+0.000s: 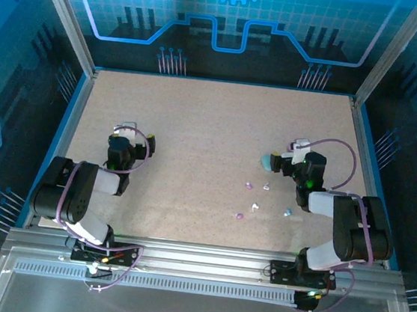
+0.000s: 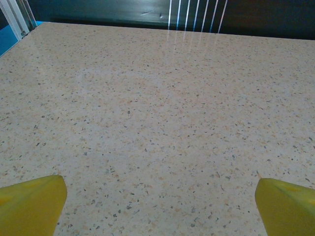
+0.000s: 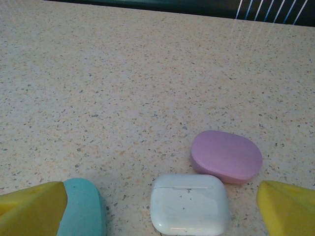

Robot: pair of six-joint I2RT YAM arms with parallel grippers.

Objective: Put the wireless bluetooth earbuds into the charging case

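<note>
Three charging cases lie shut in the right wrist view: a purple case point(image 3: 226, 156), a white case point(image 3: 189, 204) and a teal case point(image 3: 83, 211). My right gripper point(image 3: 161, 196) hangs open over them, its yellow fingertips point(image 3: 32, 209) far apart; the white case lies between them, untouched. From above, the teal case point(image 1: 269, 161) shows just left of the right gripper point(image 1: 298, 150). The earbuds point(image 1: 254, 206), several tiny pink, white and blue bits, lie scattered on the table nearer the arm bases. My left gripper point(image 1: 126, 130) is open over bare table, its fingertips point(image 2: 29, 204) holding nothing.
The speckled table point(image 1: 197, 124) is bordered by a blue rim and metal frame posts point(image 1: 66, 19). The left half of it holds nothing but the left arm. The right arm's body point(image 1: 351, 225) stands just right of the earbuds.
</note>
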